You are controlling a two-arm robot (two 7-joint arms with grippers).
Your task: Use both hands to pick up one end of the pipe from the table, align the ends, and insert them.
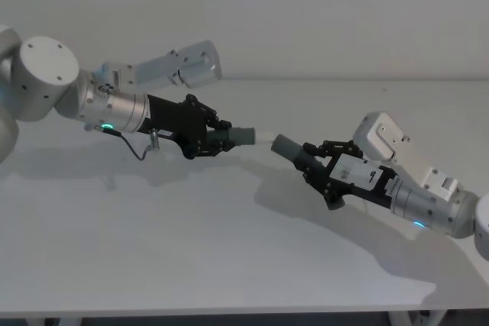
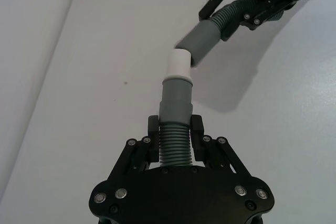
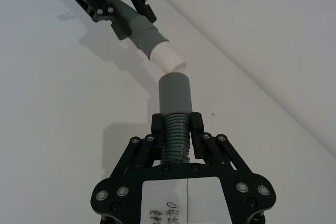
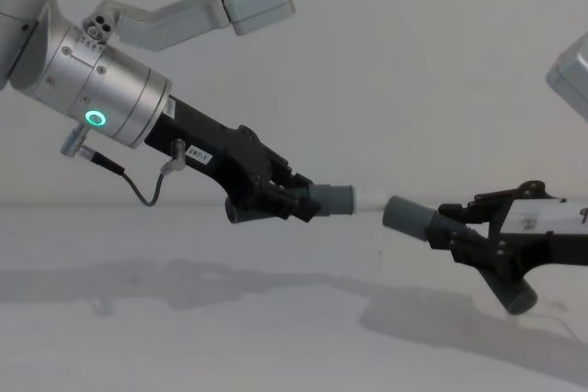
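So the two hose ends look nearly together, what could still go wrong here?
The white tip on the left gripper's piece sits just off the grey collar's mouth and at an angle to it, so a push might jam it against the rim. Each gripper pinches only the ribbed hose; pressure could bend it or slide it in the right gripper.

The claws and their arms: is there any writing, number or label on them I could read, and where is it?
White sticker on the back of the right claw, right wrist view: handwritten marks, perhaps digits, cut off at the edge; not readable.
The same white label in the head view: small dark print, too small to read.
Small white tag on the left claw's black body, chest view: too small to read.
No other text.
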